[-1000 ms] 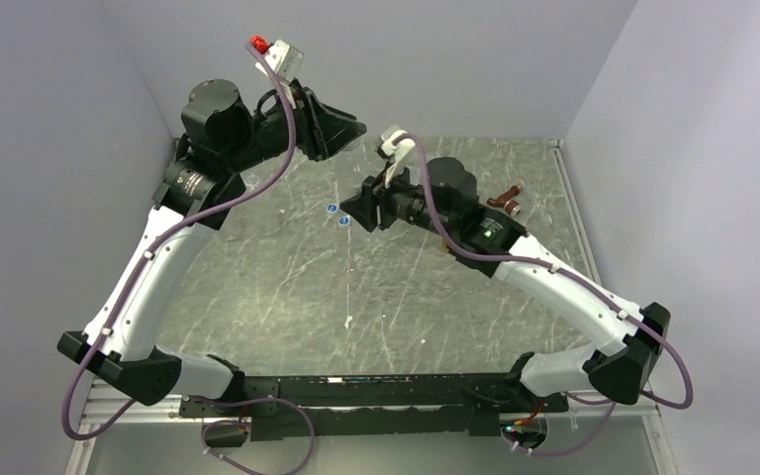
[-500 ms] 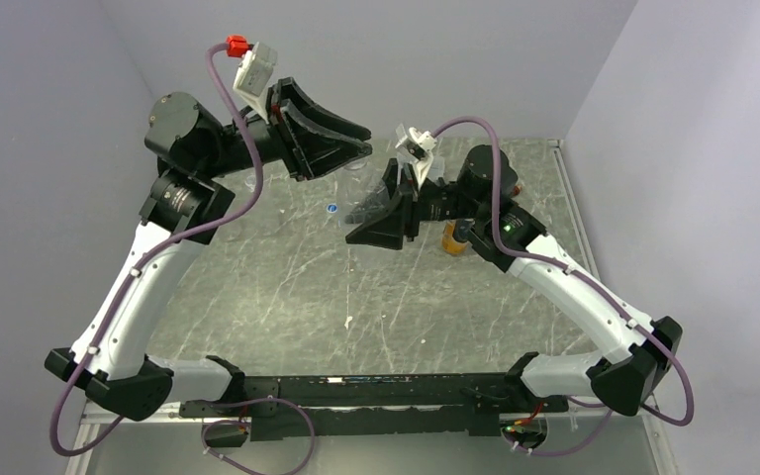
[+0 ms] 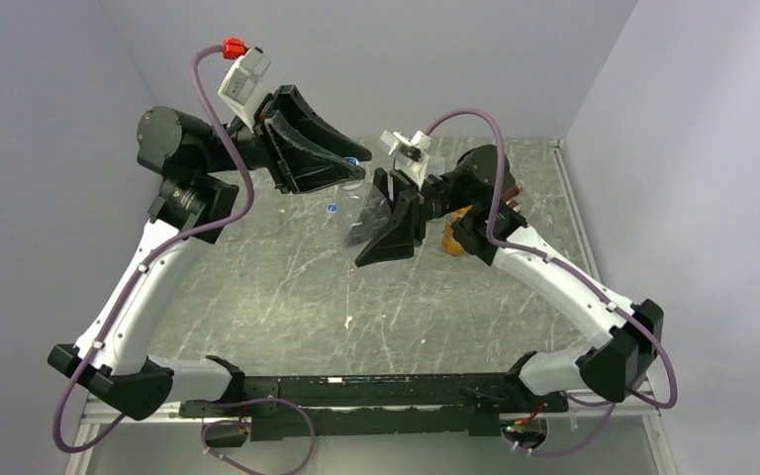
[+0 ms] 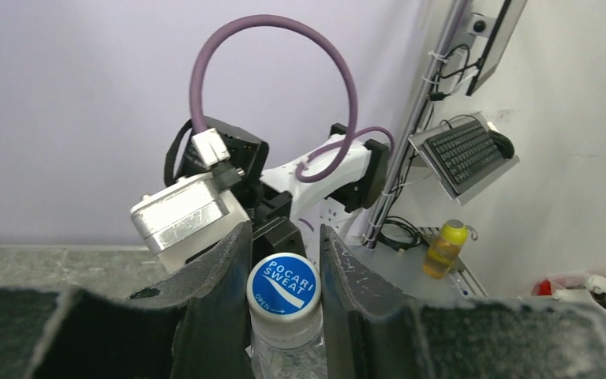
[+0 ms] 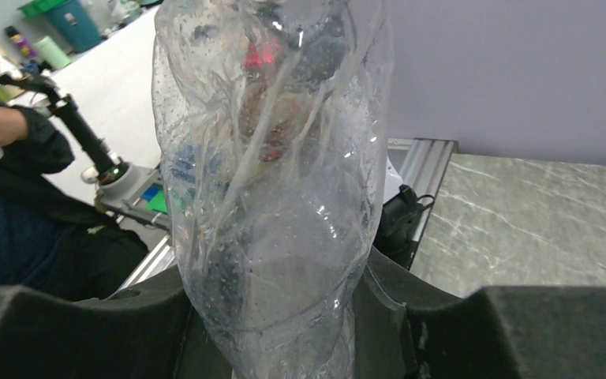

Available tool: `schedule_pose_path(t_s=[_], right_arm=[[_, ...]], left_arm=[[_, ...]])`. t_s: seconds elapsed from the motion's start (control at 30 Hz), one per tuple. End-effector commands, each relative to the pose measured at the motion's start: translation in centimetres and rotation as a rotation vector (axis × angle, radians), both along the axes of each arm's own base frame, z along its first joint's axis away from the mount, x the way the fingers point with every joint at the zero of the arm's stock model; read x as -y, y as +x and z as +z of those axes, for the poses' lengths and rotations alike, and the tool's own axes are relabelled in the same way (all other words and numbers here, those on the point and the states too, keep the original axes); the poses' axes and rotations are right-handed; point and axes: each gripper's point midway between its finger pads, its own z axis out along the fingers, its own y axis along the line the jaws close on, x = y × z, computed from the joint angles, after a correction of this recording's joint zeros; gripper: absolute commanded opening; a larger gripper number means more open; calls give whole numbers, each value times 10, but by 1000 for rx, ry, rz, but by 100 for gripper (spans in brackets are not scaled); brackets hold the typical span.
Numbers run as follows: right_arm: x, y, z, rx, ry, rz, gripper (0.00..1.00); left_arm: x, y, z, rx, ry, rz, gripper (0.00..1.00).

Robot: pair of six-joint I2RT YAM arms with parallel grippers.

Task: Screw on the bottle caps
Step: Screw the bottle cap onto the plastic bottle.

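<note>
A clear crumpled bottle [image 3: 361,206] is held up in the air between both arms, above the back middle of the table. My right gripper [image 5: 272,316] is shut on its body [image 5: 272,181], which fills the right wrist view. A blue bottle cap [image 4: 283,287] with white lettering sits on the bottle's neck [image 4: 288,347]. My left gripper [image 4: 283,268] is shut on this cap, a finger pressing each side. From above, the left gripper [image 3: 348,166] meets the bottle's top end and the right gripper [image 3: 381,230] holds its lower part.
A second blue cap [image 3: 332,208] lies loose on the grey marbled table [image 3: 287,287], just left of the held bottle. An orange bottle [image 3: 451,238] stands behind the right forearm. Purple-grey walls close in the back and both sides.
The right arm has lifted and tilted the clear bottle up and toward the front. The left gripper has swung up and toward the front with its top. Both grips have stayed shut.
</note>
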Motion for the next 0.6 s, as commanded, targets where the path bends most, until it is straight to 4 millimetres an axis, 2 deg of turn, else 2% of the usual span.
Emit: schedule_pose_path(t_s=[0.0,0.07,0.17,0.2,0.27,0.3,0.37,0.47,0.57], right_arm=[[15,-25,52,208,194,65,7],[13,-26,50,213,188,76,8],[9,-25,47,217,172,66,8],[8,-24,46,220,167,59,8],[7,-21,44,223,156,38,8],[7,-20,43,224,146,23,8],[6,-14,39,236,129,-20,8],[4,-5,31,237,93,-110,8],[2,13,18,223,35,-237,9]], left_arm=[[-4,-24,-19,6,86,-158,0],[-5,-27,-19,17,92,-175,1],[-6,-29,-20,26,101,-179,10],[-6,-28,-19,28,102,-171,17],[-7,-24,-17,37,94,-123,47],[-6,-20,-20,14,106,-81,57],[-10,-13,-13,24,92,28,79],[-17,2,-2,36,65,195,98],[-24,9,4,50,61,288,99]])
